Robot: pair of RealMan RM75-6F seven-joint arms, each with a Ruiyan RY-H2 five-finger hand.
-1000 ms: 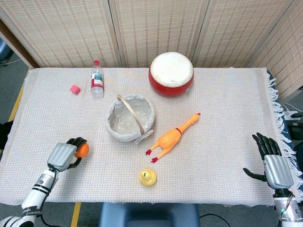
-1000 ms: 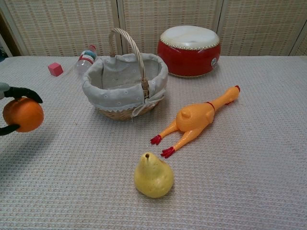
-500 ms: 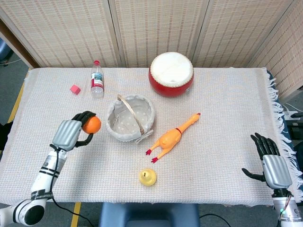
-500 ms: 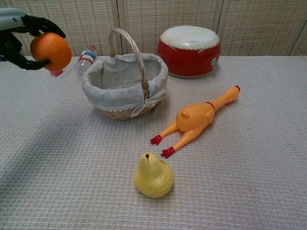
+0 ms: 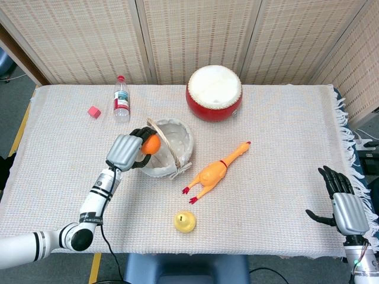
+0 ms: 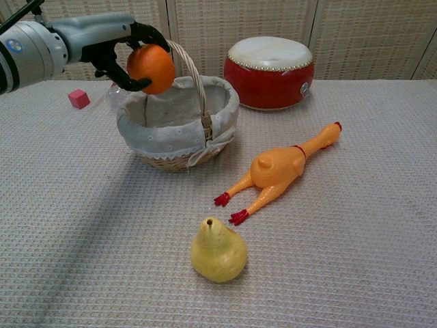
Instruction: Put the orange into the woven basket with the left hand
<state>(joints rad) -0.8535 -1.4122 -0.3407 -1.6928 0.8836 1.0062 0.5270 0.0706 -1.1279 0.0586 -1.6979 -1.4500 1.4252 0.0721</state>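
Observation:
My left hand (image 5: 127,151) (image 6: 113,51) holds the orange (image 5: 151,144) (image 6: 151,68) in the air over the left rim of the woven basket (image 5: 172,155) (image 6: 171,133). The basket has a grey cloth lining and an upright arched handle just right of the orange. Black fingers (image 6: 140,31) wrap over the top and underside of the fruit. My right hand (image 5: 346,207) hangs open over the table's right front corner, holding nothing; it shows only in the head view.
A rubber chicken (image 5: 214,173) (image 6: 276,171) lies right of the basket. A yellow pear (image 5: 185,222) (image 6: 218,251) sits near the front edge. A red drum (image 5: 214,93) (image 6: 270,72), a water bottle (image 5: 121,99) and a pink cube (image 5: 93,112) (image 6: 78,98) stand at the back.
My left hand has carried the orange up and to the right, from the table's left front area to just above the basket's left rim. The right hand has barely moved.

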